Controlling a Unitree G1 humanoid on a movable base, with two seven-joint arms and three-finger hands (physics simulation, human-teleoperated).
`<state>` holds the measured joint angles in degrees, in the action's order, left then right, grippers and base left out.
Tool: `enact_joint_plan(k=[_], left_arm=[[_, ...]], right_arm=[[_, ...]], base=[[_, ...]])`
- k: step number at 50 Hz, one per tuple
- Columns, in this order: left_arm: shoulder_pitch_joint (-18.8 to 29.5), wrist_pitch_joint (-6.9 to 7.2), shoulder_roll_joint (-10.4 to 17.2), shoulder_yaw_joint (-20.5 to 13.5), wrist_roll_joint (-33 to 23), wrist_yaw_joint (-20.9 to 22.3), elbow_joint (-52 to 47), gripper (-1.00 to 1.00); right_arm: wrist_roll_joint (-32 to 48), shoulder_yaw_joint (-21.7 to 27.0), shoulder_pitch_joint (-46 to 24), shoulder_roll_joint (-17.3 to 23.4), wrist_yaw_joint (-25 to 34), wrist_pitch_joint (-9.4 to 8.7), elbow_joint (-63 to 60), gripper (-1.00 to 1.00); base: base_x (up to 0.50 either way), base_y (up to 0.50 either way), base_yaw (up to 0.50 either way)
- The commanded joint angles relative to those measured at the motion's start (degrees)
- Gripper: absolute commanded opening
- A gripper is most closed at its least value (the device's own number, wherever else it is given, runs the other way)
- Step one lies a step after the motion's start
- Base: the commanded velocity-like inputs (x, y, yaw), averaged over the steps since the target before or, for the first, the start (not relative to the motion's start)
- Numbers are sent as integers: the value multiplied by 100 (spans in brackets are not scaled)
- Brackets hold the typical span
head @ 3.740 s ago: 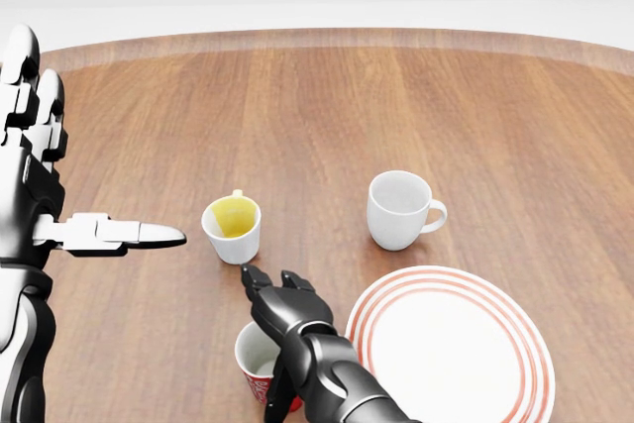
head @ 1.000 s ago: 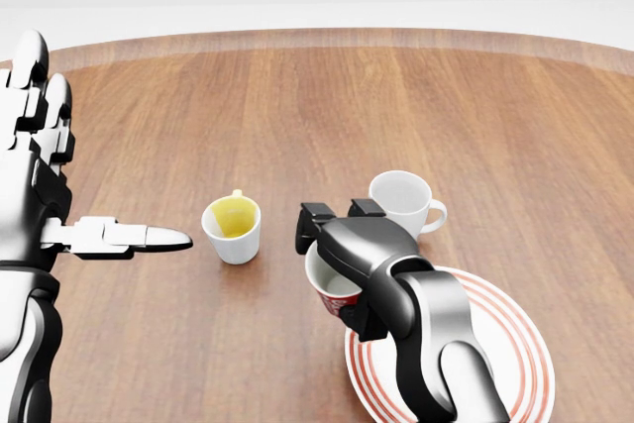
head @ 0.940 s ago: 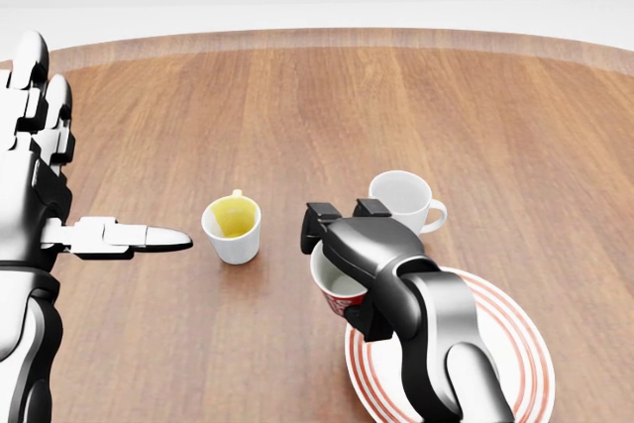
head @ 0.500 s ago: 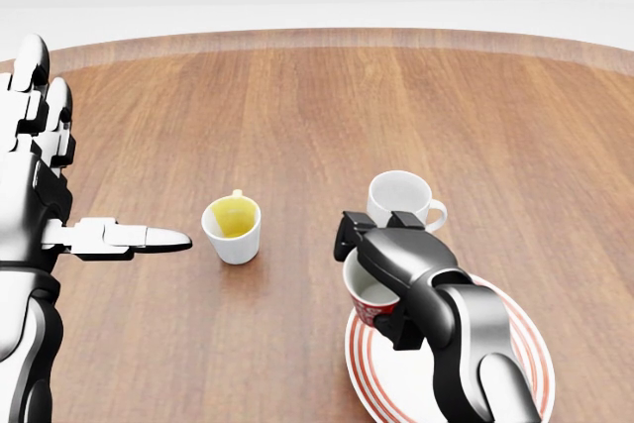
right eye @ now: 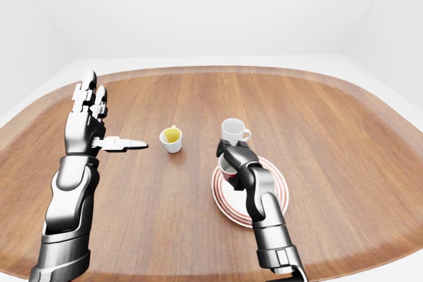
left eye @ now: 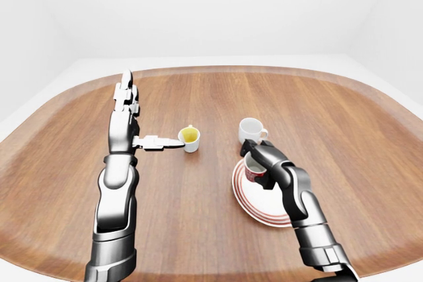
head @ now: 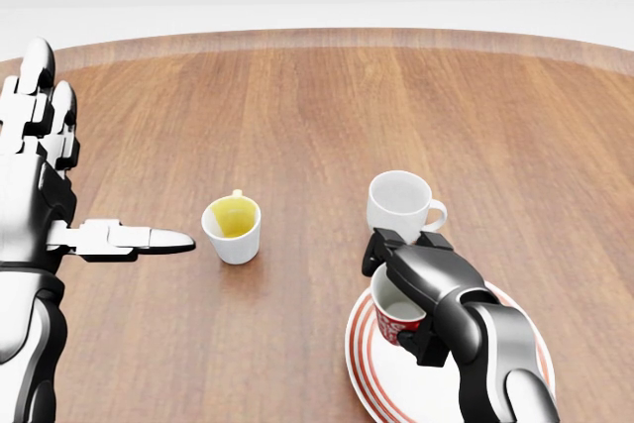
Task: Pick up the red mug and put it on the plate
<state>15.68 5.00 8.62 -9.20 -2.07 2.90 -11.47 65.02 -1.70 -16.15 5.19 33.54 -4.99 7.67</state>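
- Two robot hands show: the left robot hand [head: 40, 185] is raised with fingers close together, holding nothing, well apart from the plate; it can keep clear.
- Just to its right on the worktop [head: 297, 116] stands a white cup with yellow inside [head: 232, 228], a distractor to ignore.
- Fingers of the right robot hand [head: 411, 279] are wrapped round the red mug [head: 394, 319], which hangs over the plate's left rim.
- Carry it further right toward the centre of the plate [head: 515, 339], avoid the white mug [head: 400, 207] just above, keep it upright, lower gently, then release.
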Motion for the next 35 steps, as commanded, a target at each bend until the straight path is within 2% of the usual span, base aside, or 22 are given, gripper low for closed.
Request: enact_joint_plan(k=[1, 35], left_arm=[[-2, 0, -17, 20, -18, -12, 13, 100], [3, 0, 9, -6, -9, -5, 84, 100]], right_arm=[[-1279, 27, 105, 116, -880, -1, 42, -100], [-1557, 193, -65, 381, -1469, -1, 1135, -100]], base=[[0, 0, 0], [0, 0, 0]])
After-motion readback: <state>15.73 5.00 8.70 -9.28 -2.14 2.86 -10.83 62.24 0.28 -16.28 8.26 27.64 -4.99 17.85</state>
